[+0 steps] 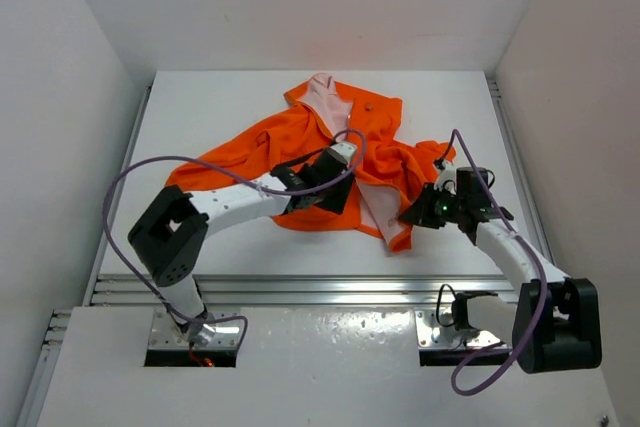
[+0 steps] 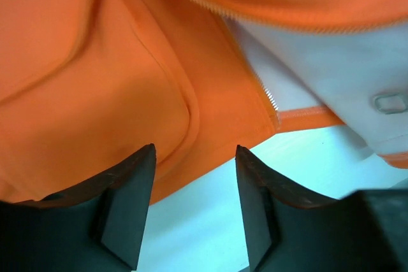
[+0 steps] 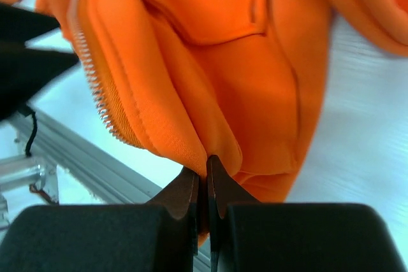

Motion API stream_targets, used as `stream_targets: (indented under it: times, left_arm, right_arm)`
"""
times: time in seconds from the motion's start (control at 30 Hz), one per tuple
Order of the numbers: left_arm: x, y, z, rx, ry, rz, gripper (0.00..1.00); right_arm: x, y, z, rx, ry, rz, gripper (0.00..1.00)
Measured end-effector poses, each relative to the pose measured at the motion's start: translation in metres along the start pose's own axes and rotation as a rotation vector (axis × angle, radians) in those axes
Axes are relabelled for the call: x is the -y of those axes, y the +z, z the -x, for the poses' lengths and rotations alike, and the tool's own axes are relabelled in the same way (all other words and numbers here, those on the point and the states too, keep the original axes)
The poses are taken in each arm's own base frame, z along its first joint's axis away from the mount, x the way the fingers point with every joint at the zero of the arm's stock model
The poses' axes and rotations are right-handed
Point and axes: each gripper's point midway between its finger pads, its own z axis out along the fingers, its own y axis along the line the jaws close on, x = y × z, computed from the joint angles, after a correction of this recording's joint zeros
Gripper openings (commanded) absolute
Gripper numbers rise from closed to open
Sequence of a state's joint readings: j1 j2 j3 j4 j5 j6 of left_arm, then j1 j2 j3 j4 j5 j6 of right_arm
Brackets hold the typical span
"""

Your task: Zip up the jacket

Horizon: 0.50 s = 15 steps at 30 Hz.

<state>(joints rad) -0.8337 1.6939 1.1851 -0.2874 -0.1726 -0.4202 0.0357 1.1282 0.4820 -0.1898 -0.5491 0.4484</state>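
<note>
Orange cloth pinched tight in the right gripper: fingers together on a fold at the bottom edge of the jacket, on the robot's right side of the garment. Left gripper with fingers standing apart, nothing between them, hovering just above the hem of the other front panel. Zipper teeth just ahead and to the right of the left gripper, running away from it up the panel edge; a second row of teeth to the left of the right-hand grip, running the same general way. Long axis of the zipper therefore judged roughly away from the arm bases, with both lower ends toward the near side. Left gripper judged the nearer to a zipper end; slider not made out in any view. Front open, pale pink lining exposed between the panels, so no zipping done as yet. Jacket crumpled mid-table, sleeves bunched out to either side. White table beneath, aluminium rail along the near edge close to the right-hand grip, white walls on three sides. Little room toward the rail, more toward the back.
</note>
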Motion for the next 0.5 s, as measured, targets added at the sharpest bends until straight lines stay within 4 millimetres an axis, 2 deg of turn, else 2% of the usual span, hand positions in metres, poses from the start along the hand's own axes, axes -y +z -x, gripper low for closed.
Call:
stream_targets:
  times: [0.1, 0.23, 0.3, 0.37, 0.5]
  left_arm:
    - [0.009, 0.016, -0.015, -0.055, 0.016, 0.018, 0.61]
    - [0.014, 0.035, -0.021, -0.094, -0.003, 0.045, 0.59]
    - [0.012, 0.043, -0.025, -0.112, -0.005, 0.078, 0.52]
    - [0.008, 0.052, -0.03, -0.13, -0.003, 0.108, 0.49]
    - [-0.003, 0.07, -0.046, -0.173, 0.002, 0.185, 0.26]
  right_arm:
    - [0.007, 0.001, 0.002, -0.002, 0.034, -0.032, 0.0]
    - [0.008, 0.003, 0.008, 0.001, 0.053, -0.048, 0.0]
    - [0.01, 0.004, 0.01, 0.004, 0.061, -0.056, 0.0]
    - [0.011, 0.005, 0.011, 0.004, 0.066, -0.06, 0.0]
    - [0.012, 0.007, 0.013, 0.0, 0.073, -0.063, 0.0]
